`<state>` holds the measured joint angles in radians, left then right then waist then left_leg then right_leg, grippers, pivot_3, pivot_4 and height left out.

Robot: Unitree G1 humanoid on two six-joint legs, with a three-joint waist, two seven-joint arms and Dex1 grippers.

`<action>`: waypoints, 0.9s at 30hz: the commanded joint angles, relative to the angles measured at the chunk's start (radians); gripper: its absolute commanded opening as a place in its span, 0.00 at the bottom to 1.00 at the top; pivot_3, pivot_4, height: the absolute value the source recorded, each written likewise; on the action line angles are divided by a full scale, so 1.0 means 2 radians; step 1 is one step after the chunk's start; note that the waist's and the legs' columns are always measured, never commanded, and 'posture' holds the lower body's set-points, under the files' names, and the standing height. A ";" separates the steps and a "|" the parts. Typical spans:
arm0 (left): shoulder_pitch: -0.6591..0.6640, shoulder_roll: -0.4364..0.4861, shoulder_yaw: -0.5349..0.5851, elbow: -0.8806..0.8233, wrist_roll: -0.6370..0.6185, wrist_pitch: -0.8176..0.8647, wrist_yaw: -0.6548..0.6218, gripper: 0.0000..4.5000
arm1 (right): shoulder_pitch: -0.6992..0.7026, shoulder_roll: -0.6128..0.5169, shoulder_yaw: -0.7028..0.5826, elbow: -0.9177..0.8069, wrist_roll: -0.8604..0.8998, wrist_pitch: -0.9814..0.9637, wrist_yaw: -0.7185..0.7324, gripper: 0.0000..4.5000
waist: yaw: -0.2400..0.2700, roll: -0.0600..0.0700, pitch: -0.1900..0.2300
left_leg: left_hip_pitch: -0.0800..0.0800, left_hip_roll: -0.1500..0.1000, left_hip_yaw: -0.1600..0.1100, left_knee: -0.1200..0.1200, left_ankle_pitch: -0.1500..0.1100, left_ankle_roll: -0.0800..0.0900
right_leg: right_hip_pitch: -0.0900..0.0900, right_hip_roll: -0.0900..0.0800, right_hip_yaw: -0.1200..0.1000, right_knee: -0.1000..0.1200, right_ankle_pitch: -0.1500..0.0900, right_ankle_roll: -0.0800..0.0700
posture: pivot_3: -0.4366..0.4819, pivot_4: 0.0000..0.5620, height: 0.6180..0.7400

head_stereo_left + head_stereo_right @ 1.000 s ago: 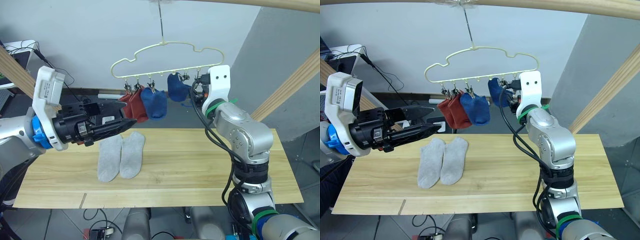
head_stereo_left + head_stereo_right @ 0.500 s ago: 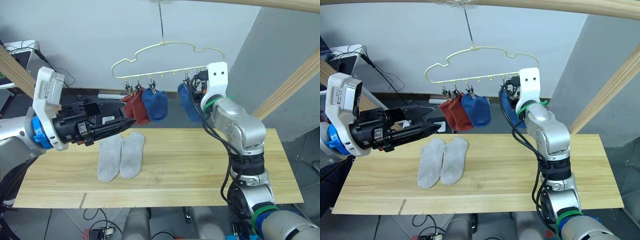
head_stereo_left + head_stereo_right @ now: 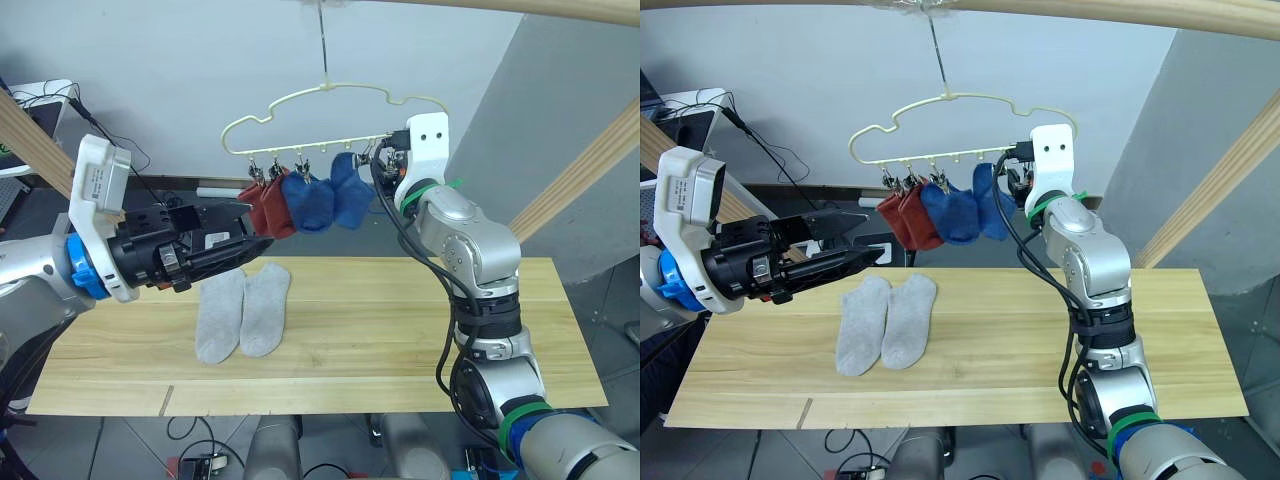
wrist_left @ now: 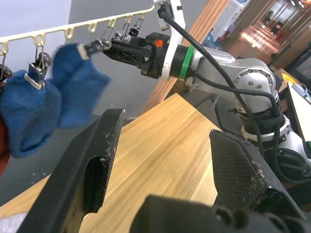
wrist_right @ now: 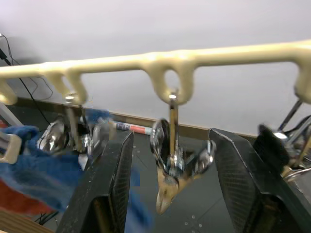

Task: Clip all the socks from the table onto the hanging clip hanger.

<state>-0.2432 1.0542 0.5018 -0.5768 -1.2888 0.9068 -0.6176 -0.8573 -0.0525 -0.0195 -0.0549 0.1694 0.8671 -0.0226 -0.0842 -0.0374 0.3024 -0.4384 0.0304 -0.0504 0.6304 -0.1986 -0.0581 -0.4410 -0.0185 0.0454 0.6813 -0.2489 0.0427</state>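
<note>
My right gripper [image 5: 170, 194] is up at the clip hanger [image 3: 330, 92], fingers spread wide apart, nothing between them but a bare metal clip [image 5: 171, 155] dangling from the bar. The clip's tip is blurred; I cannot tell whether it touches either finger. My left gripper [image 4: 165, 160] hangs over the table [image 3: 400, 330], jaws wide apart and empty, well above the two grey socks [image 3: 240, 312] lying side by side on the wood.

Four socks on the hanger: two rust red socks [image 3: 266, 208] bunched together, almost wholly in view near my left fingertips in the eye views; a blue sock [image 3: 308, 202] next along; a second blue sock [image 3: 350, 192] just beside it, nearest my right wrist. Its clip is hard to make out.

Right half of the table bare wood; front edge open
</note>
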 commanded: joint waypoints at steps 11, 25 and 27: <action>0.001 -0.008 0.014 -0.019 -0.002 -0.015 0.014 0.72 | -0.038 0.004 -0.011 0.021 -0.005 -0.030 -0.006 0.57 | 0.000 0.000 0.000 | 0.000 0.000 0.000 0.000 0.000 0.000 | 0.000 0.000 0.000 0.000 0.000 0.000 | 0.43 0.43 1.00; 0.004 -0.010 0.010 -0.025 -0.002 -0.019 0.024 0.72 | -0.055 0.012 -0.015 0.044 -0.005 -0.043 -0.008 0.57 | 0.001 0.000 0.000 | 0.000 0.000 0.000 0.000 0.000 0.000 | 0.000 0.000 0.000 0.000 0.000 0.000 | 0.44 0.43 1.00; 0.004 -0.010 0.010 -0.025 -0.002 -0.019 0.025 0.72 | -0.056 0.013 -0.014 0.046 -0.005 -0.045 -0.008 0.57 | 0.001 0.000 0.000 | 0.000 0.000 0.000 0.000 0.000 0.000 | 0.000 0.000 0.000 0.000 0.000 0.000 | 0.44 0.43 1.00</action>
<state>-0.2345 1.0328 0.5017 -0.5977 -1.2896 0.8877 -0.5704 -0.9380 -0.0324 -0.0390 0.0601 0.1659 0.8049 -0.0314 -0.0829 -0.0374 0.3024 -0.4383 0.0305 -0.0506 0.6307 -0.1985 -0.0582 -0.4410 -0.0185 0.0451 0.6818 -0.2487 0.0424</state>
